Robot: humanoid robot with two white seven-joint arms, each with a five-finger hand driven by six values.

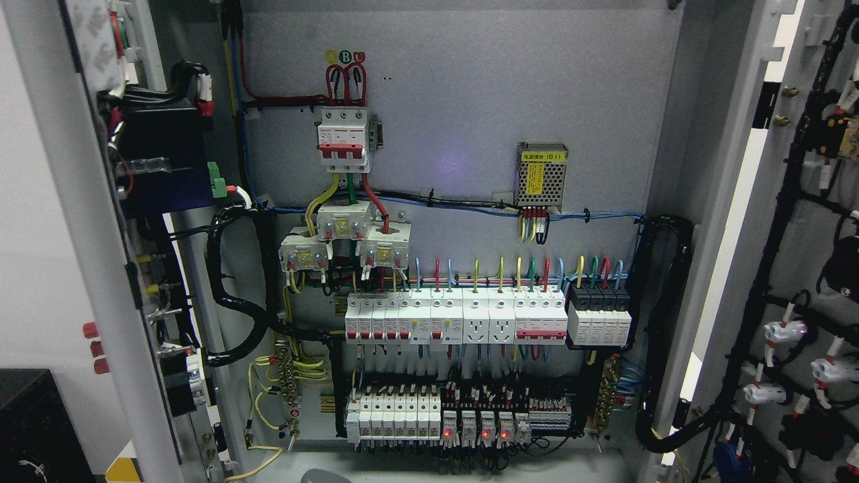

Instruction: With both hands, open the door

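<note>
Both doors stand swung wide, one on each side. The left door (pixel 80 221) shows its edge and inner face, hung with black wiring, a dark blue box (pixel 164 161) and a green plug (pixel 218 181); three red knobs (pixel 96 347) poke out of its outer side. The right door (pixel 798 268) carries black cable bundles and a handful of white lamp backs (pixel 785 332).

Between them the cabinet's grey back panel (pixel 470 100) is in full view. At the top sits one big red-and-white breaker (pixel 343 139) with three red loops of wire above it and three round labels, yellow, green and red. Below it are three white blocks with yellow stickers (pixel 343 240). To the right is one mesh-covered power supply (pixel 541 174) with a yellow label. Then come two rows of white switches: the upper row (pixel 456 318) ends in four black-topped units (pixel 599 315), and the lower row (pixel 396 412) runs into small modules showing three red lights (pixel 484 434). Thick black hoses loop down the left (pixel 231 295) and right (pixel 661 335) sides of the panel.

No robot hand shows clearly. A grey rounded shape (pixel 325 477) peeks over the bottom edge, and I cannot tell what it is. A black box (pixel 37 422) sits at the lower left corner.
</note>
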